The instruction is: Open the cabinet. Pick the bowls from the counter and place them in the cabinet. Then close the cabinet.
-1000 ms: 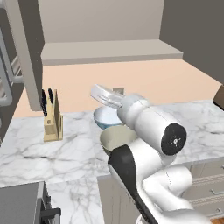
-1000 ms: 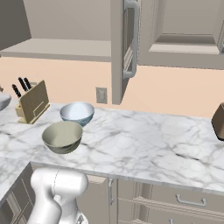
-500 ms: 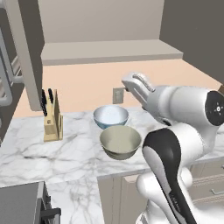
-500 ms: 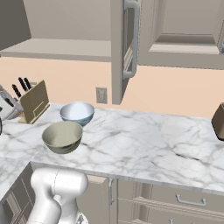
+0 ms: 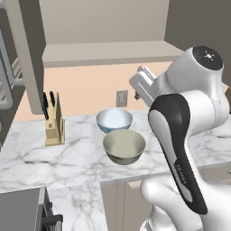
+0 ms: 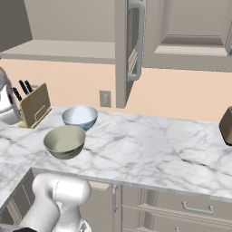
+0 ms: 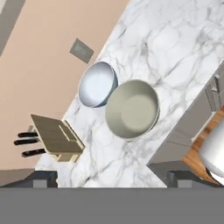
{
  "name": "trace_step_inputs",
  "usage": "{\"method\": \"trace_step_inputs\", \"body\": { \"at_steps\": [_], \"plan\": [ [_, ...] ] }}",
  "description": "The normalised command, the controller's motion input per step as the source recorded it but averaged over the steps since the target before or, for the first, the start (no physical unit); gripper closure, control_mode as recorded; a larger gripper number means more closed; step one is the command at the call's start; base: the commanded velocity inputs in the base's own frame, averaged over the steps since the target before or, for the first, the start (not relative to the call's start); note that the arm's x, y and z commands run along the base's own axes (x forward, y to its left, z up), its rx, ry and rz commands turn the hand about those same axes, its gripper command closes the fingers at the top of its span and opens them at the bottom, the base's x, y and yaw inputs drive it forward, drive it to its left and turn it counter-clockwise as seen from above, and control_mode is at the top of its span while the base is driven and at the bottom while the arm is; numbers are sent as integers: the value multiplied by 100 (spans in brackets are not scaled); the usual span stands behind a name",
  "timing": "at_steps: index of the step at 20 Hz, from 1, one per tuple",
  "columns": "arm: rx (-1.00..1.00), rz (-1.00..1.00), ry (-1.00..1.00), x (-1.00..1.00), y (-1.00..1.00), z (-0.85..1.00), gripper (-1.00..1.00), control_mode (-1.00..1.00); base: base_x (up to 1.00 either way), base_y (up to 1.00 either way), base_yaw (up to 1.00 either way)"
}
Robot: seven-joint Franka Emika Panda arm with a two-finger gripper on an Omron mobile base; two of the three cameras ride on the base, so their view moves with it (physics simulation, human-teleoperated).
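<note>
Right, your tool [image 5: 143, 85] hangs wide and empty; both bowls sit below it on the desk [image 7: 175, 52], touching. Olive bowl [image 7: 132, 109]: rigid, slick, breakable, so pinch its rim.

The white arm rises from the base, bends at its dark elbow and reaches left at mid height, wrist raised well above the surface; the gripper [image 5: 140, 81] hangs empty, its jaws spread wide apart
</note>
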Motion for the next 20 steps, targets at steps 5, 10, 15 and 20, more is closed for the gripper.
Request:
{"method": "trace_step_inputs", "body": {
  "at_steps": [5,10,15,20],
  "plan": [
    [0,1,23,9,-37,-81,-100,-100,0,0,0],
    [0,4,9,27,-10,-88,-100,-100,0,0,0],
    [0,0,5,18,-12,-59,-100,-100,0,0,0],
    [0,3,2,27,-36,-22,-100,-100,0,0,0]
  ]
}}
